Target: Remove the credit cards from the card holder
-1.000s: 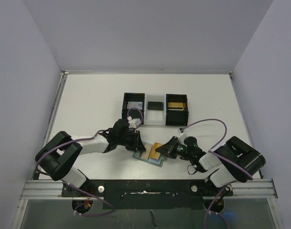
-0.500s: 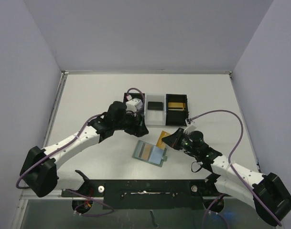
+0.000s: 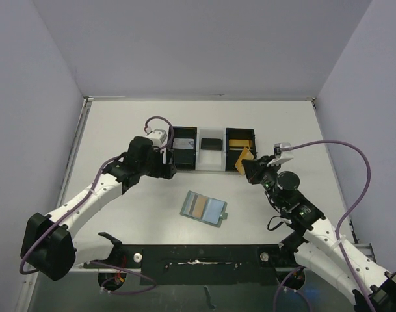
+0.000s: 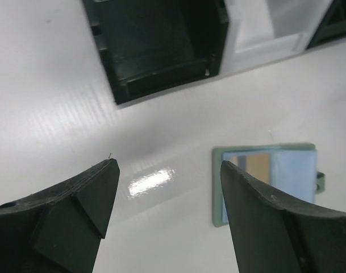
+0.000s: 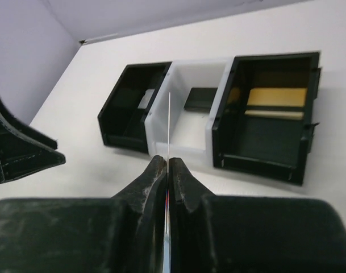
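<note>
The card holder [image 3: 205, 208] lies open on the table, grey-green rim, pale blue pockets, with a tan card [image 3: 198, 207] showing in its left pocket. My right gripper [image 3: 251, 167] is shut on a gold credit card [image 3: 243, 160], held on edge just in front of the tray's right compartment. The right wrist view shows that card [image 5: 169, 122] edge-on between the closed jaws of the right gripper [image 5: 167, 162]. My left gripper [image 3: 168, 170] stands open and empty beside the tray's left compartment. The left wrist view shows the left gripper [image 4: 168, 165] over bare table, with the card holder [image 4: 275, 170] behind its right finger.
A three-compartment tray [image 3: 212, 162] stands behind the holder: a pale card [image 3: 183, 144] in the left black bin, a black item [image 3: 211, 143] in the clear middle, a gold card [image 3: 240, 143] in the right black bin. White table [image 3: 119, 130] with walls on three sides.
My left gripper left the card holder, moved to the tray's left bin and opened. My right gripper carried the gold card from the holder up toward the right bin.
</note>
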You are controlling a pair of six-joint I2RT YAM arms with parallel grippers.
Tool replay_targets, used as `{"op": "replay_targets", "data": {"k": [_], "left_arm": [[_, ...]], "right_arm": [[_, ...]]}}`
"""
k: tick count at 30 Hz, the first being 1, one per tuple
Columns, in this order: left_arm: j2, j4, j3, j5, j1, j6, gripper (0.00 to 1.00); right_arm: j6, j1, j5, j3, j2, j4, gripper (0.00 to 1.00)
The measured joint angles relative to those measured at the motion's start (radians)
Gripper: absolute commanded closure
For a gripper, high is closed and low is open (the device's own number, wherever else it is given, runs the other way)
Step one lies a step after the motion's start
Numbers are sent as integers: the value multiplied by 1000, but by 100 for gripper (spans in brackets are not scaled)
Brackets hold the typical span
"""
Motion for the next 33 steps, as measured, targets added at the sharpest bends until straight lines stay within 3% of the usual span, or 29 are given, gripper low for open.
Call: {"op": "replay_targets", "data": {"k": [6, 12, 23, 33], "left_arm": [[-14, -21, -14, -144, 41, -24, 28], [-90, -10, -82, -192, 42, -59, 28], [-101, 0, -85, -226, 49, -75, 28], [-122, -8, -85, -298, 50, -76, 28]], "right_arm": [[-205, -27, 101, 31, 34, 95, 100], [-534, -54, 134, 116, 203, 165, 100], [-1032, -103, 47, 284, 537, 51, 100], [-1190, -231, -138, 406, 744, -7, 100]]}}
